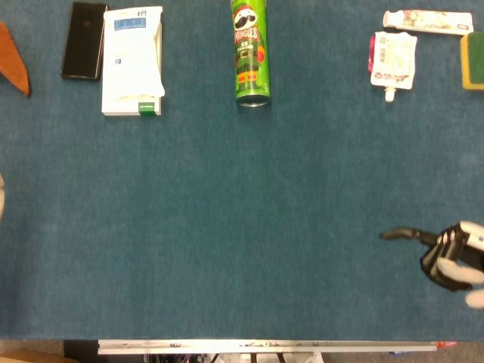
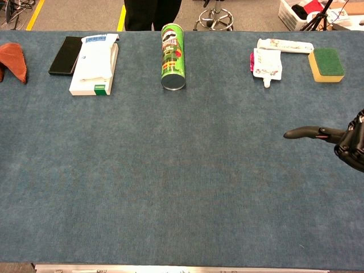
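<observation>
Right hand low over bare worktop, holding nothing

While the right hand (image 2: 347, 142) hovers at the right edge of the blue worktop (image 2: 182, 187), one finger (image 2: 304, 133) points left, the rest look curled, nothing held. Nearest things are the white spout pouch (image 2: 267, 63), toothpaste tube (image 2: 284, 45) and sponge (image 2: 326, 64), all close together at the far edge. Pringles can (image 2: 173, 49) lies further left. Spreading the fingers before any approach looks wise. Left hand is barely visible.

The green can (image 1: 250, 53) lying on the table (image 1: 242, 227) reads "PRINGLES"; print on the other packages is too small to read.
</observation>
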